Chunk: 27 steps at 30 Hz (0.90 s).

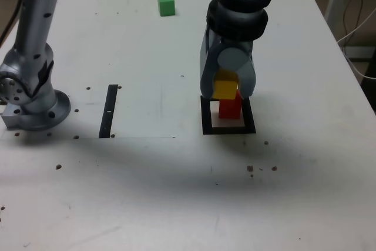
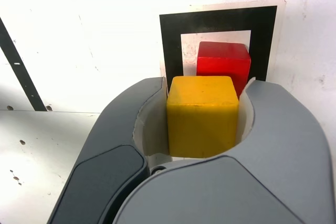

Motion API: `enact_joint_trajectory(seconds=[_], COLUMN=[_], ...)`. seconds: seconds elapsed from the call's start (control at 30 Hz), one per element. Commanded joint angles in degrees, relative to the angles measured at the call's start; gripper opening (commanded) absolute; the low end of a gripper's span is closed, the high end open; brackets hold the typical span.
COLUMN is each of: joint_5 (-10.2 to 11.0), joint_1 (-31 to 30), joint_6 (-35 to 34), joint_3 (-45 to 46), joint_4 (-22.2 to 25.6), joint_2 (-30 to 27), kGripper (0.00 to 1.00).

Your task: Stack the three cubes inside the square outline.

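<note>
Yellow cube (image 2: 201, 114) pinched in tool (image 1: 226, 86), jaws snug on both sides, just above red cube (image 1: 230, 107) w/in square outline (image 1: 228, 129).

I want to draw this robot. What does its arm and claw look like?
The arm is silvery grey with rounded joints, a dark band and black cables near the top. The gripper has two thick, curved grey jaws with pale inner faces, one carrying a darker grey panel.

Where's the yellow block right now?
The yellow cube is clamped in the gripper, right of centre in the exterior view, just above the red cube that sits inside the square outline.
</note>
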Motion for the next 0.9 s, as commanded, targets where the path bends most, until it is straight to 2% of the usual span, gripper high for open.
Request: enact_joint_trajectory(seconds=[0.0,0.13,0.37,0.87], joint_5=[0.02,0.06,0.63,1.66], joint_1=[0.07,0.07,0.07,0.07], joint_6=[0.15,0.21,0.34,0.41], joint_3=[-0.28,-0.54,-0.69,-0.73], joint_4=[-0.09,-0.12,-0.15,-1.9], joint_2=[0.47,1.23,1.5,1.82], kGripper=[0.21,0.26,0.41,0.55])
